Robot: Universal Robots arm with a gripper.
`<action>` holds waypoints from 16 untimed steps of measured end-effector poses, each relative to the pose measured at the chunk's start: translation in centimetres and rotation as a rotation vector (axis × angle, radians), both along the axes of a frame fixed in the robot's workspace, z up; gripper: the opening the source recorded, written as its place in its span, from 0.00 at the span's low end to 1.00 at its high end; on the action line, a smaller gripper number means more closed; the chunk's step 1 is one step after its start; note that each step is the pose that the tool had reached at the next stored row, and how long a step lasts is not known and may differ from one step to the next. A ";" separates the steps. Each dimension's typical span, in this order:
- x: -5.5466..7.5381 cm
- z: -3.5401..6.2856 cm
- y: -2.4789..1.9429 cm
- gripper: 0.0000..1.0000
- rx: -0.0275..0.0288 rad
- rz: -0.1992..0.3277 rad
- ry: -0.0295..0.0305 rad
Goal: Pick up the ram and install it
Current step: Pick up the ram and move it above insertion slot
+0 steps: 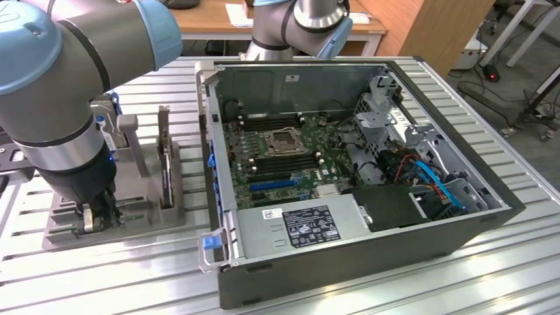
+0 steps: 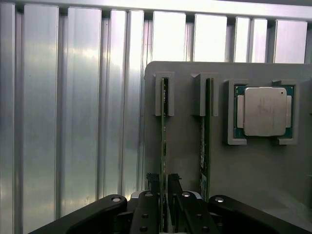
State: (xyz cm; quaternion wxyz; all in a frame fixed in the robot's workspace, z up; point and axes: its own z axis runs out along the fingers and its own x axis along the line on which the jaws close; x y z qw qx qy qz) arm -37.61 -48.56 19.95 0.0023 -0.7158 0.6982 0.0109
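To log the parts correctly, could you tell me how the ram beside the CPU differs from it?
The ram is long, thin and stands on edge; the CPU is square and lies flat. The ram shows its dark edge; the CPU its silver lid. Both sit in the grey holder.

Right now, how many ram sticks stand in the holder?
2: first ram stick straddled by the gripper; second ram stick in the next slot, beside the CPU. None seems hidden.
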 end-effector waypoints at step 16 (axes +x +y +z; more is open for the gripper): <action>0.0 0.08 0.00 0.13 0.0000 0.000 0.0000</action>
